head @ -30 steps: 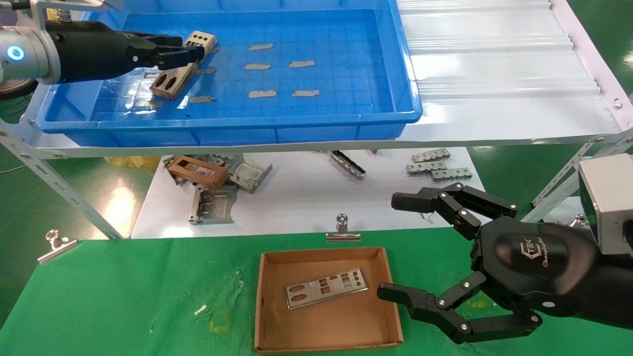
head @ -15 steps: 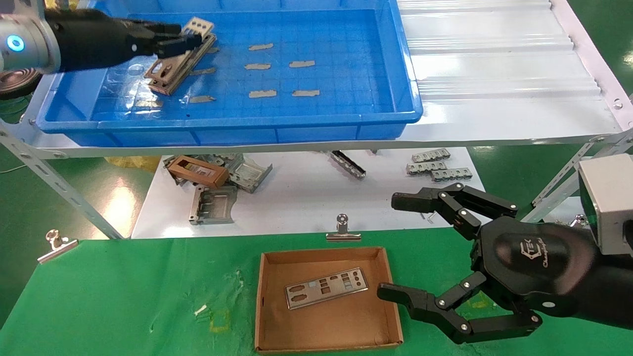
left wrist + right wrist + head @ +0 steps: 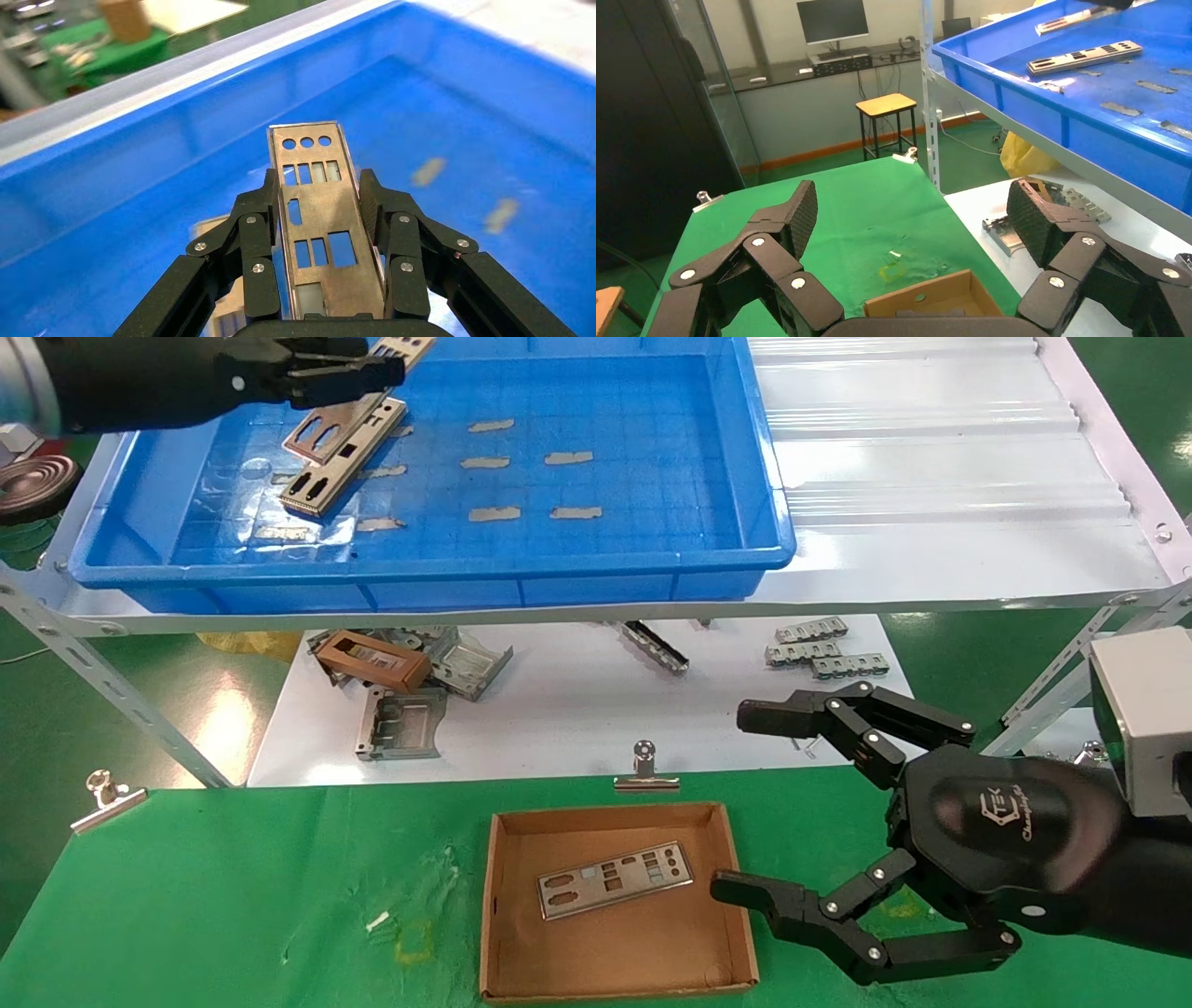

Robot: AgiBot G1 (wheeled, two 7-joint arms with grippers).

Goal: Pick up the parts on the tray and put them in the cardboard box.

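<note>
- The left hand is at the far left, above the far-left corner of the blue tray, and pinches a metal plate by its two long edges.
- In the left wrist view the fingers press on either side of this held plate, which points away from the wrist and hangs clear of the tray floor; three round holes sit at its far end and rectangular cutouts run along its length.
- A second plate lies flat in the left part of the tray, just below the held one, slanted from near left to far right.
- Grey tape strips dot the middle of the tray floor.
- The cardboard box sits on the green tabletop in the near centre, with one plate lying flat inside.
- The right hand hovers just right of the box, its fingers spread wide and holding nothing.
- On the white sheet beneath the tray shelf lie grey metal frames, a brown frame piece and small brackets.
- A binder clip grips the far edge of the green tabletop.
</note>
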